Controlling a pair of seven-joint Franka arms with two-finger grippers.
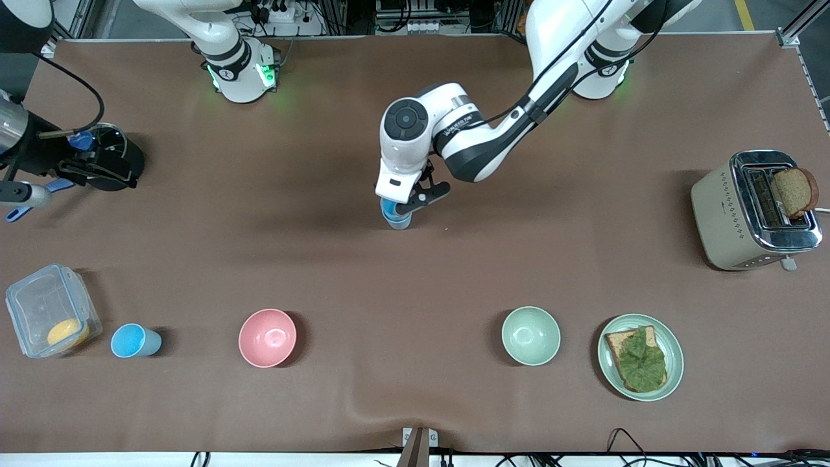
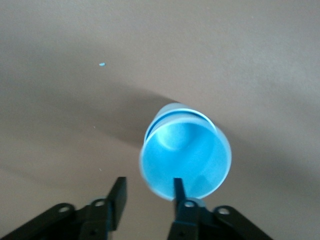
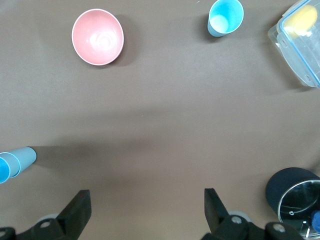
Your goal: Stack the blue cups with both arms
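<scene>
Two blue cups stand nested as a stack (image 1: 395, 217) at the table's middle; the brighter one sits inside the paler one, as the left wrist view (image 2: 186, 157) and the right wrist view (image 3: 11, 162) show. My left gripper (image 1: 407, 206) hangs just over the stack and is open (image 2: 148, 192); one finger (image 2: 179, 192) is at the cup's rim, the other is off to the side and holds nothing. A third blue cup (image 1: 135, 340) with a white patch inside (image 3: 225, 16) stands near the front edge. My right gripper (image 1: 39, 198) waits open and empty (image 3: 145, 207) over the right arm's end.
A pink bowl (image 1: 267, 337) and a pale green bowl (image 1: 530, 335) stand near the front edge. A clear lidded box (image 1: 50, 310) is beside the third cup. A black canister (image 1: 111, 159) is by the right gripper. A plate with toast (image 1: 640, 356) and a toaster (image 1: 755, 209) are at the left arm's end.
</scene>
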